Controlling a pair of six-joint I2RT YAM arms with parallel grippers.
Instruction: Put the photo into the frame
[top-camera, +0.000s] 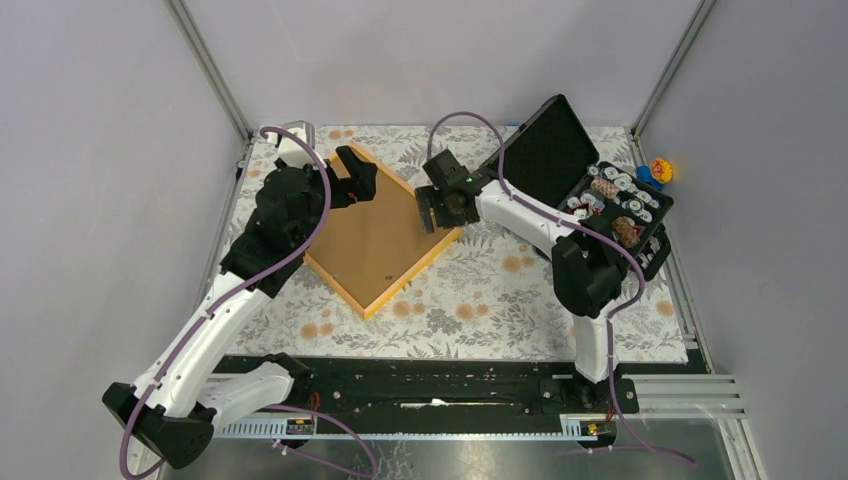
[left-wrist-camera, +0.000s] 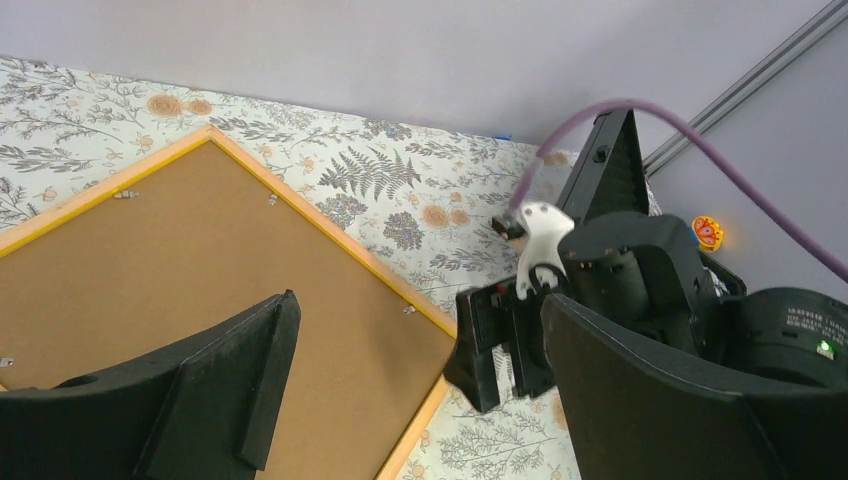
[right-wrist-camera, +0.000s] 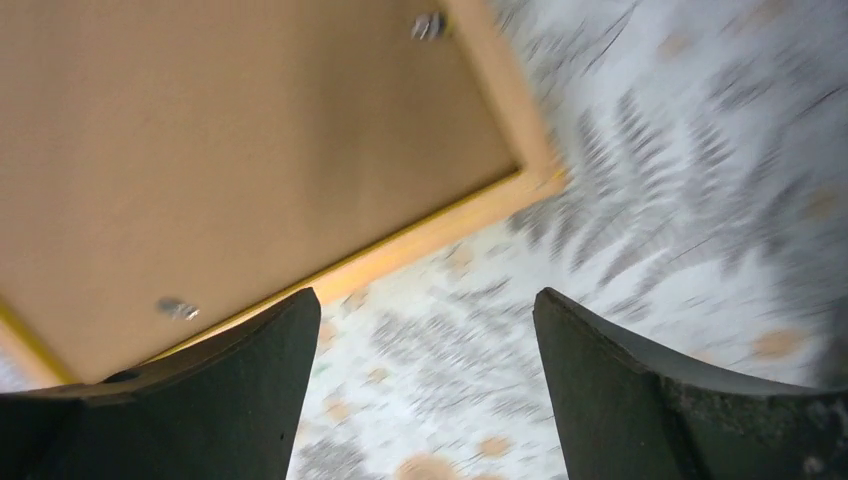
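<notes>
The orange-yellow frame (top-camera: 413, 276) lies flat on the floral cloth, turned like a diamond, with a plain brown backing board (top-camera: 375, 235) filling it. The photo does not show in any view. My left gripper (top-camera: 362, 178) hovers open over the frame's far corner; in its wrist view the board (left-wrist-camera: 200, 260) and frame edge (left-wrist-camera: 330, 228) lie under the spread left gripper (left-wrist-camera: 420, 305). My right gripper (top-camera: 436, 215) stands open at the frame's right corner, holding nothing. Its blurred wrist view shows the frame corner (right-wrist-camera: 450, 225) just ahead of the right gripper (right-wrist-camera: 425, 300).
An open black case (top-camera: 620, 205) with several small round items stands at the back right. A small colourful toy (top-camera: 660, 170) sits beside it. Small metal tabs (right-wrist-camera: 178, 308) dot the board's rim. The floral cloth (top-camera: 500, 290) covers the table, with grey walls on three sides.
</notes>
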